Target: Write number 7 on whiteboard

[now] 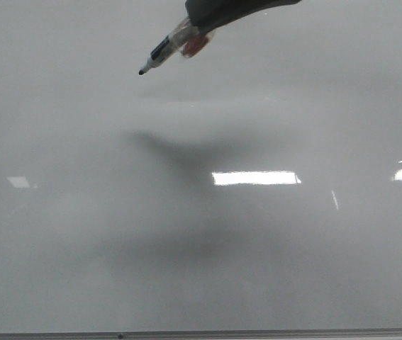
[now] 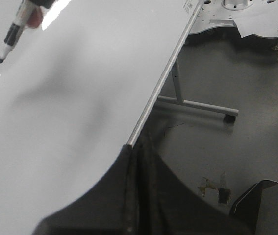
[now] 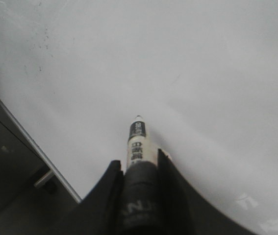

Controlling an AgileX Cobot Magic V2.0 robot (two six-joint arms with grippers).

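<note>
Fingers of the right gripper (image 3: pixel 139 169) clamped tight on a marker (image 1: pixel 164 51), seen in the front view reaching in over the far part of the whiteboard (image 1: pixel 201 255). Marker barrel pale with a dark printed band, black tip (image 1: pixel 142 71) uncapped and aimed down at the whiteboard, apparently raised off its surface, a soft shadow lying on the board nearer the camera than the tip. From the right wrist view, barrel squeezed between both dark fingers (image 3: pixel 112 183), tip poking out beyond them toward the whiteboard. Whiteboard glossy and pale grey, bearing bright rectangular light reflections (image 1: pixel 256 178) and a thin metal edge strip (image 2: pixel 164 78) along its side. Number 7: no black stroke to be made out anywhere on the whiteboard in any view, only faint specks near the edge strip in the right wrist view. Left gripper's fingers: shut, only dark shapes at the rim of the left wrist view, nothing visibly held. Beyond the edge strip, a grey floor (image 2: pixel 217 147) and a metal leg with a foot (image 2: pixel 197 104).
</note>
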